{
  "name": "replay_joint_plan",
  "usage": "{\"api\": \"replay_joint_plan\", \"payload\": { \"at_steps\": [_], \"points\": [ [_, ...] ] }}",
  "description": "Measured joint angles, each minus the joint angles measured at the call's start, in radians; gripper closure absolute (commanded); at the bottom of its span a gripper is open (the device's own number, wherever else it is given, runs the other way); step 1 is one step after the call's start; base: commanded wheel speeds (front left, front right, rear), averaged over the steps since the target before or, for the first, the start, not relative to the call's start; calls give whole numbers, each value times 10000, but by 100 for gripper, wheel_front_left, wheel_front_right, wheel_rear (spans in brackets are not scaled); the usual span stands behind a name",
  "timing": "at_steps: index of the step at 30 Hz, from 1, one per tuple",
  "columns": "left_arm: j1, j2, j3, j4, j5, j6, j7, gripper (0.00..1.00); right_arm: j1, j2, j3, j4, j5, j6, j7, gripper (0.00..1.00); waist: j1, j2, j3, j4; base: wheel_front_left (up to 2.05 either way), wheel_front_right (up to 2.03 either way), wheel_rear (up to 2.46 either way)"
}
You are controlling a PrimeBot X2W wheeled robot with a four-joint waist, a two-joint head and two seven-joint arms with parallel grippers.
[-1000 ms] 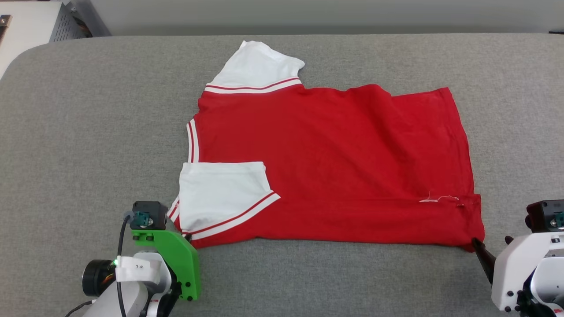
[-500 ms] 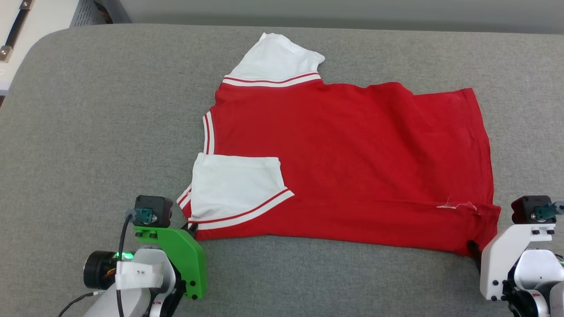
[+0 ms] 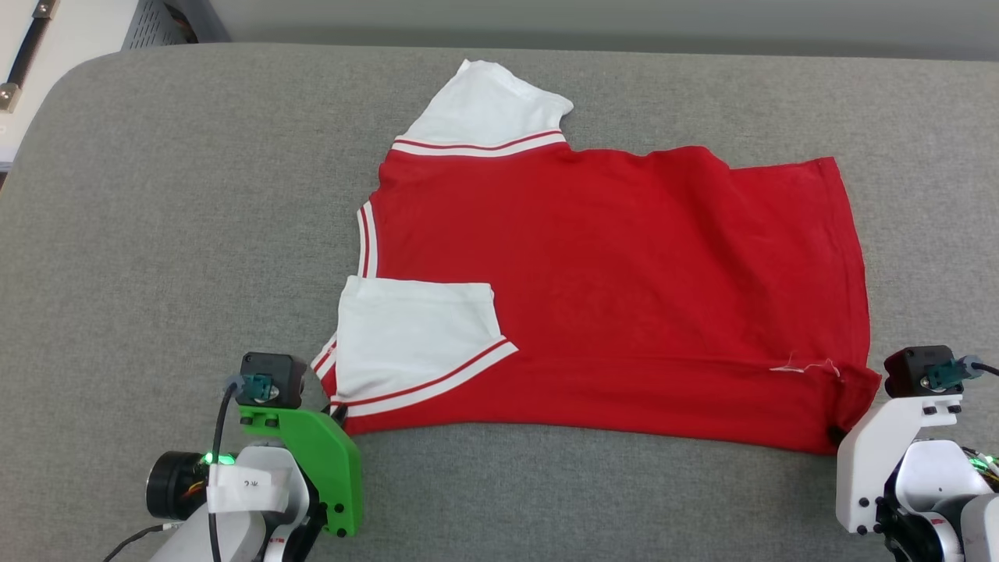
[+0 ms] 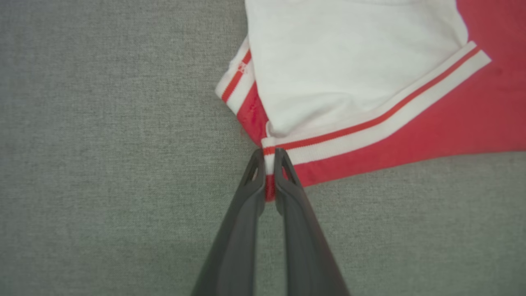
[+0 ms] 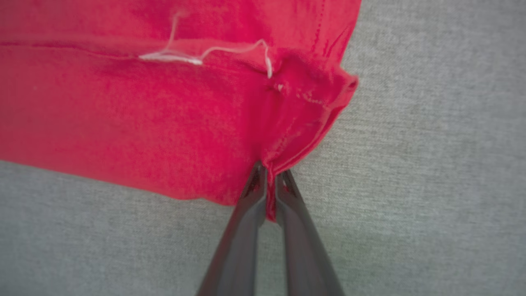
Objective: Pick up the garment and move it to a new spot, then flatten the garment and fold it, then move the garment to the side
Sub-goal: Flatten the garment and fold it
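The garment (image 3: 609, 289), a red T-shirt with white sleeves and striped trim, lies spread sideways on the grey surface (image 3: 156, 218). One white sleeve (image 3: 414, 339) is folded onto the red body; the other (image 3: 488, 105) points toward the far side. My left gripper (image 4: 269, 158) is shut on the garment's near left corner, pinching the striped trim (image 4: 370, 123). My right gripper (image 5: 269, 170) is shut on the near right hem corner (image 5: 312, 107), where the red cloth bunches between the fingers. In the head view both grippers (image 3: 337, 410) (image 3: 837, 433) sit at the garment's near edge.
The grey padded surface runs wide on both sides and along the near edge. Its rounded far-left corner (image 3: 70, 78) gives way to a white cabinet (image 3: 47, 55). A loose white thread (image 5: 197, 57) lies on the hem.
The right gripper has shut on the near right hem corner, bunching the cloth. The left gripper stays shut on its corner. The head camera shifted earlier, so the whole picture moved.
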Motion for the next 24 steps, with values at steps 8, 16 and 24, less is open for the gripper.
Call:
{"api": "replay_joint_plan", "payload": {
  "at_steps": [8,16,24],
  "points": [
    [370,115,-146,192,-182,-23,224,100,48,-677,334,102,196,4,73,100,1,0,-530,-56,0,0,0],
    [1045,251,-297,142,-291,-21,313,100,605,-1302,370,-268,648,8,679,100,0,0,-1237,-70,0,0,0],
    [1894,470,-414,-280,-430,86,487,100,1495,-1709,297,-861,920,10,1264,100,0,0,-1664,-6,0,0,0]
  ]
}}
